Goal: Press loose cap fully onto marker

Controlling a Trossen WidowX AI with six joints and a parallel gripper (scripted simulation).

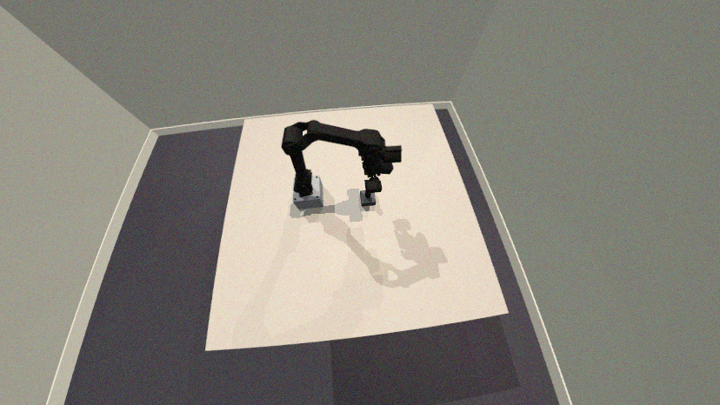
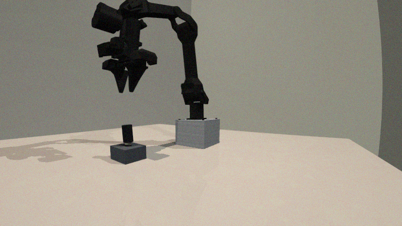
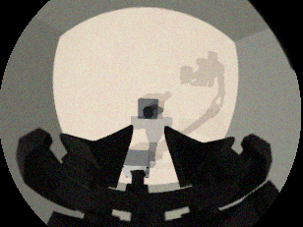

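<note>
The black cap (image 2: 127,133) (image 3: 149,112) sits over the top of the marker, which stands in the dark grey-blue holder block (image 2: 125,154) (image 3: 141,103) (image 1: 368,202). A thin pale band of the marker (image 2: 127,144) shows between the cap's lower edge and the block. Whether the cap is fully clicked on cannot be told. My gripper (image 2: 126,91) (image 3: 149,128) is open and empty. Its fingers point down and hang clear above the cap, with a visible gap between the fingertips and the cap top.
The arm's grey base block (image 2: 190,134) (image 1: 308,202) stands on the pale table top (image 2: 253,182) (image 1: 302,302), a short way from the holder block. The arm arches from the base over to the holder. Arm shadows fall across the table.
</note>
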